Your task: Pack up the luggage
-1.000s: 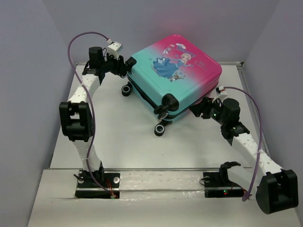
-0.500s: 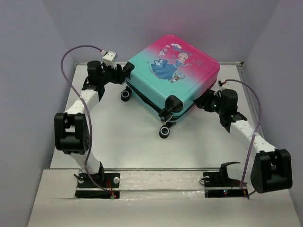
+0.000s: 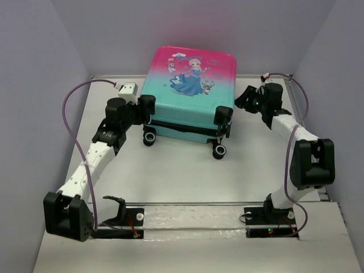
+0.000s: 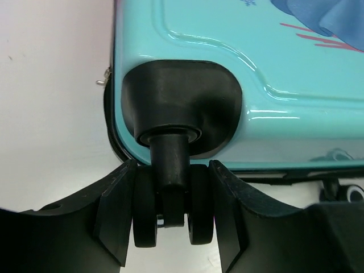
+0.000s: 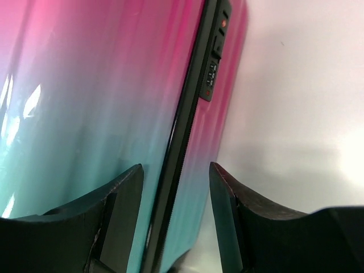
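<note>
The luggage (image 3: 190, 94) is lying closed and flat, princess print up, at the far middle of the table (image 3: 170, 170), its wheels facing the arms. The left pincer (image 4: 173, 170) is clamping the twin wheel (image 4: 145, 205) at its near-left corner. The right pincer (image 5: 176, 170) is sitting with fingers apart at the luggage's right side, the zipper seam showing between them

It looked like a robotics lab cell; plain lilac-grey walls (image 3: 34, 57) boxed in a white table (image 3: 170, 176); a cabled left arm (image 3: 94, 156) and right arm (image 3: 287, 125) stood bolted at its near edge.
</note>
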Controlling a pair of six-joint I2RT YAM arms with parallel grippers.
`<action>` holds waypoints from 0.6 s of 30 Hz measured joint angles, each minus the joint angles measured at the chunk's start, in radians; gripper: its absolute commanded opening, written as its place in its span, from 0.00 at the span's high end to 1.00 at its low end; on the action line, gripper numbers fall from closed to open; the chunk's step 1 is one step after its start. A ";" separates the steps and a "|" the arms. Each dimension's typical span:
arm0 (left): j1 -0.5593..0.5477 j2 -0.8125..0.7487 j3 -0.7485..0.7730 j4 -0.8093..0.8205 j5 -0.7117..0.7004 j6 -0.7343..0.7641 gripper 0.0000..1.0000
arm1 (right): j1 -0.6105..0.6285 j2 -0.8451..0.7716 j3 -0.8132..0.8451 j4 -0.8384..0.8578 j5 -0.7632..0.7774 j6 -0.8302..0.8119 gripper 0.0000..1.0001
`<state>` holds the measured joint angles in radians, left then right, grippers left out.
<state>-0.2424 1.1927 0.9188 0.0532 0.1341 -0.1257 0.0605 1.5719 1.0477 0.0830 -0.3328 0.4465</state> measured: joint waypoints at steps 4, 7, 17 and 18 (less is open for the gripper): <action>-0.034 -0.118 -0.029 -0.116 -0.016 -0.096 0.94 | -0.002 0.085 0.125 -0.023 -0.053 0.001 0.43; -0.055 -0.132 -0.029 -0.152 -0.020 -0.151 0.94 | 0.000 0.023 0.109 -0.023 -0.060 -0.010 0.43; -0.077 -0.127 -0.019 -0.151 -0.004 -0.289 0.94 | 0.060 -0.570 -0.525 0.254 -0.095 0.066 0.93; -0.079 -0.127 -0.019 -0.151 -0.002 -0.299 0.94 | 0.063 -0.597 -0.590 0.284 -0.111 0.068 0.93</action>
<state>-0.3218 1.0660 0.8993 -0.0975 0.1318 -0.4252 0.1238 0.9752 0.4580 0.3668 -0.4435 0.5144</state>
